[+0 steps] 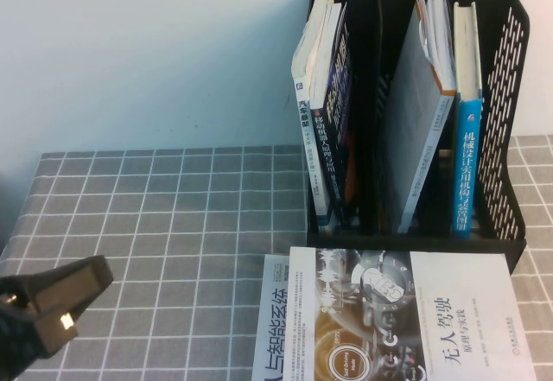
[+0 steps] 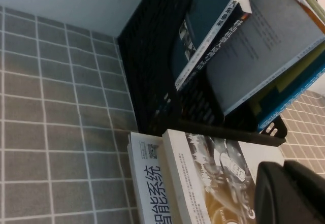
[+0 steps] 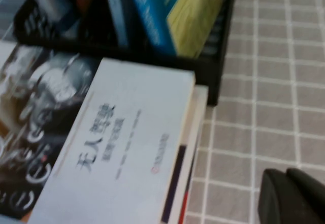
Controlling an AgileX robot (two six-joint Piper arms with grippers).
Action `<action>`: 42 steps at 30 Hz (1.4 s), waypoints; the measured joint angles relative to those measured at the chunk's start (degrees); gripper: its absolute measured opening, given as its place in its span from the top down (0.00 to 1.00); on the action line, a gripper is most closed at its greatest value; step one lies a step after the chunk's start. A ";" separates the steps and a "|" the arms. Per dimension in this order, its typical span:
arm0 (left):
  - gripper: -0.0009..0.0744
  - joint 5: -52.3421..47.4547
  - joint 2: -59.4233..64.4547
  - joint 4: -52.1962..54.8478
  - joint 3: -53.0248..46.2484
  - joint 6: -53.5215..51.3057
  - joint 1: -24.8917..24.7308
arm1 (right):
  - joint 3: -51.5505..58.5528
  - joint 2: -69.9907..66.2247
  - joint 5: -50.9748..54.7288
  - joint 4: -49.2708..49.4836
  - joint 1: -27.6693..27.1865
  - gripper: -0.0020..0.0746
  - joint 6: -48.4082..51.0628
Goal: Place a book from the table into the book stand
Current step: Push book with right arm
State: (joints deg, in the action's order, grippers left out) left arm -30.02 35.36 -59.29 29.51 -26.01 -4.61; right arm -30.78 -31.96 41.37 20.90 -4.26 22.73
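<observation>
Matte black left claw (image 1: 54,299)

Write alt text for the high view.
A white-and-brown book lies flat on the grid-cloth table before a black book stand holding upright books. The shut left gripper hovers at lower left; the right gripper is unseen.

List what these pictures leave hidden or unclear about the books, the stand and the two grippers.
- The book: its near end is cut off by the high view's bottom edge.
- The book under it: mostly covered, title partly hidden.
- The book stand: its middle compartment's floor is lost in shadow.
- Left gripper, shut, raised over the table's left: its arm runs off frame.
- Right gripper: absent from the high view, blurred in its wrist view.
</observation>
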 joint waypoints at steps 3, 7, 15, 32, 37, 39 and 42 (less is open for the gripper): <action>0.99 0.00 3.91 -4.20 0.00 -1.46 0.00 | 0.00 -6.80 2.79 4.07 0.00 0.98 4.50; 0.99 -1.37 9.76 -11.16 0.00 -2.50 0.00 | 0.00 -14.27 3.00 9.40 0.00 0.98 11.18; 0.93 -5.73 22.51 -20.01 0.00 -12.81 0.00 | 0.00 -30.12 -1.95 23.52 0.00 0.98 27.38; 0.96 -11.00 35.50 -31.83 0.00 -29.70 0.00 | -0.35 -48.83 -7.59 34.90 0.53 0.98 38.59; 0.98 -10.48 35.50 -32.18 0.00 -29.83 0.00 | -0.60 -49.90 -10.60 37.04 6.14 0.98 39.25; 0.98 -11.16 35.50 -32.31 0.00 -29.83 0.00 | -0.60 -49.90 -11.35 38.59 9.12 0.98 39.24; 0.88 -13.90 35.53 -32.91 0.00 -29.83 0.00 | -0.60 -49.98 -12.65 41.09 13.02 0.98 39.24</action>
State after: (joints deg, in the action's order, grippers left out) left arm -43.91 70.89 -92.20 29.51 -55.83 -4.61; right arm -31.38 -81.94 28.72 61.98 8.76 61.97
